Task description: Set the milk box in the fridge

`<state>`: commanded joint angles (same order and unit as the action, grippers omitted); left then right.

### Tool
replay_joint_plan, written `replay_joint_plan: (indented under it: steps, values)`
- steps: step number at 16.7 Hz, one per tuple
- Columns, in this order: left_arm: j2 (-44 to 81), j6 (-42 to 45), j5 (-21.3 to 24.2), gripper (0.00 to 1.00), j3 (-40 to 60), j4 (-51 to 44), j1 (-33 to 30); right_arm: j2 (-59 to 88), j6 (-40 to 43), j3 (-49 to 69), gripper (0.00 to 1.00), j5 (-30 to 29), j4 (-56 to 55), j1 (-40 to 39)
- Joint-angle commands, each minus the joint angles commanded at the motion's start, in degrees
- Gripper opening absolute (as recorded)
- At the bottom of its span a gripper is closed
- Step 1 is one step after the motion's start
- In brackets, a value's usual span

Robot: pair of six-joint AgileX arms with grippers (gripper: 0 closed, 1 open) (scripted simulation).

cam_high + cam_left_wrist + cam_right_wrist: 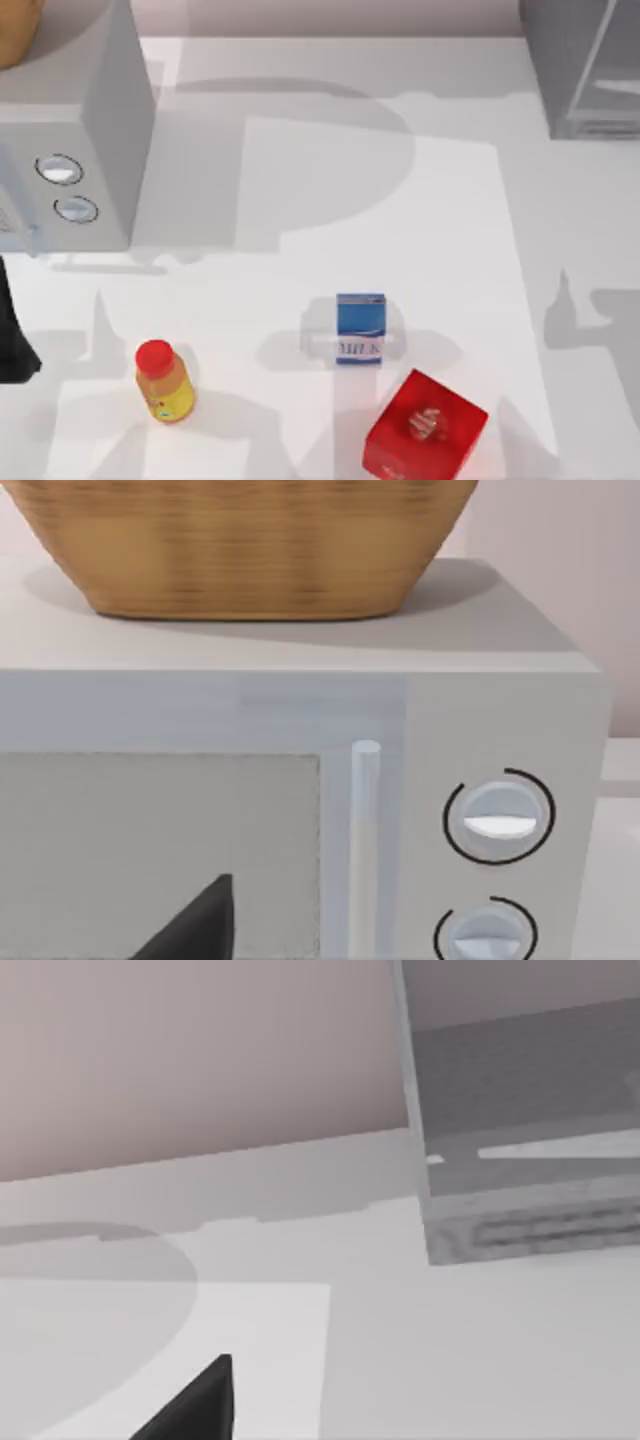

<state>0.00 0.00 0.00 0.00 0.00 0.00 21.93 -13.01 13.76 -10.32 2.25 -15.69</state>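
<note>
- Top view, far left edge: my left arm point(12, 335) is a dark shape beside the grey knobbed appliance point(90, 130); I cannot tell its gripper's state.
- Lower left: orange bottle point(165, 382).
- Lower centre: milk box point(360, 328) upright on the table point(400, 200), untouched.
- Just right, lower: red cube box point(425, 427).
- Upper right corner: fridge point(580, 70).
- Right wrist view: my right gripper's state I cannot tell.

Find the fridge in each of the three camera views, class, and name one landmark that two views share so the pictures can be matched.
Top view: the fridge fills the far right corner of the table.
Left wrist view: no fridge here; this camera faces the grey appliance with two knobs, a basket on top.
Right wrist view: the fridge stands on the table against the back wall.
Shared landmark: the fridge's lower vent grille.
</note>
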Motion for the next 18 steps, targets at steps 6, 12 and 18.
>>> replay_joint_plan:
  steps: [6,12,18]
  values:
    - [0.0,0.0,0.0,1.00,0.0,0.0,0.0,36.7,-17.0,17.9,1.00,-14.1,3.4,-20.1]
    - [0.0,0.0,0.0,1.00,0.0,0.0,0.0,71.0,-32.4,34.1,1.00,-26.8,6.3,-38.4]
    - [0.0,0.0,0.0,1.00,0.0,0.0,0.0,86.0,-40.3,41.8,1.00,-33.1,8.0,-47.3]
